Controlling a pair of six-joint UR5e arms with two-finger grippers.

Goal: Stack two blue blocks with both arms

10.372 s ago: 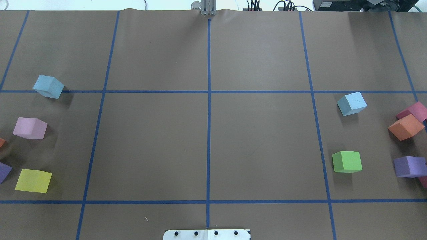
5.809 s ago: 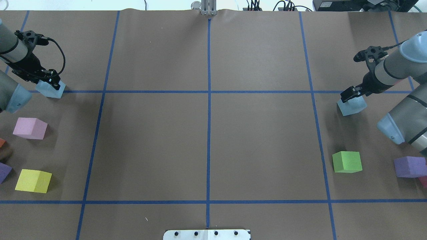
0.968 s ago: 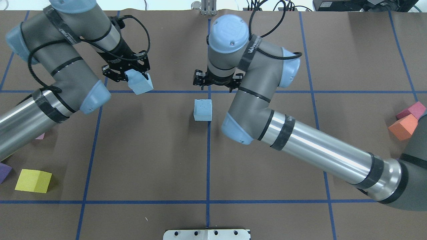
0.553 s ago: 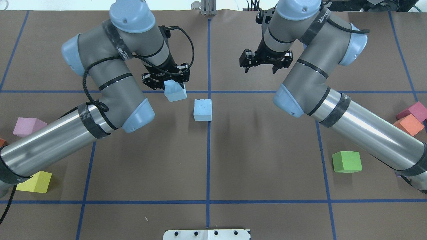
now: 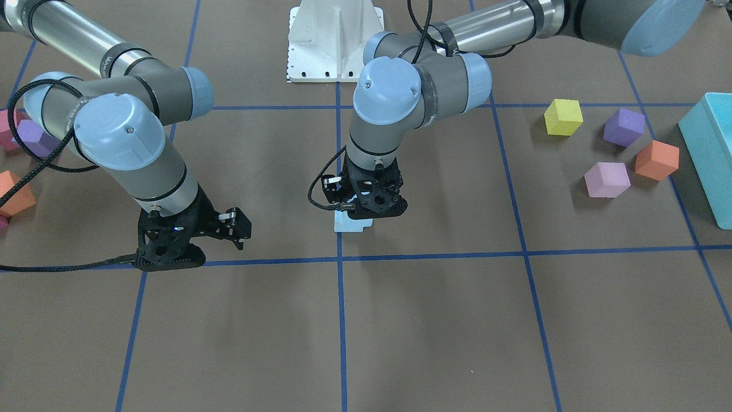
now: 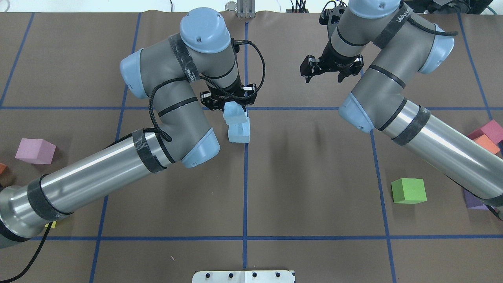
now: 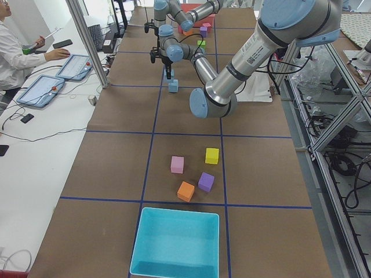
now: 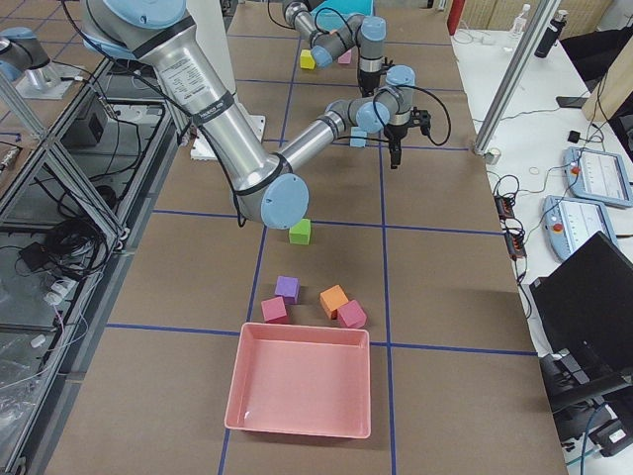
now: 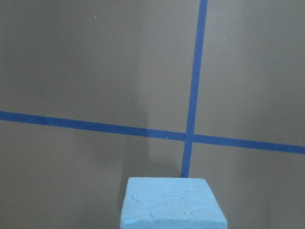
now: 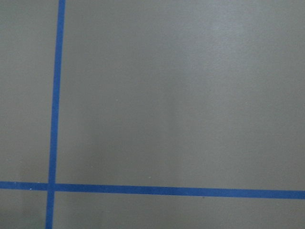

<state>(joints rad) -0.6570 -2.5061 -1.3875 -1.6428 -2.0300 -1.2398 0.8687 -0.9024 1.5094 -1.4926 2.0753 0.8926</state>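
Note:
One blue block (image 6: 239, 133) sits on the table at the centre line. My left gripper (image 6: 230, 103) is shut on the second blue block (image 6: 234, 113) and holds it, tilted, right over the far edge of the first. I cannot tell if the two touch. In the front-facing view the left gripper (image 5: 369, 205) covers most of the blue foam (image 5: 350, 224). A blue block face (image 9: 172, 204) fills the bottom of the left wrist view. My right gripper (image 6: 324, 74) is open and empty, raised to the far right of the blocks, and also shows in the front-facing view (image 5: 191, 243).
A green cube (image 6: 408, 190) lies front right; red and orange cubes (image 6: 486, 135) are at the right edge. A pink cube (image 6: 35, 151) lies at the left. A turquoise bin (image 5: 709, 154) stands past yellow (image 5: 563, 117), purple (image 5: 624, 127) and orange (image 5: 656, 160) cubes. A white pedestal (image 5: 334, 40) is at the base.
My left gripper has carried its blue block to the right, from beside the centre block to over it. My right gripper has moved a little farther right, still open.

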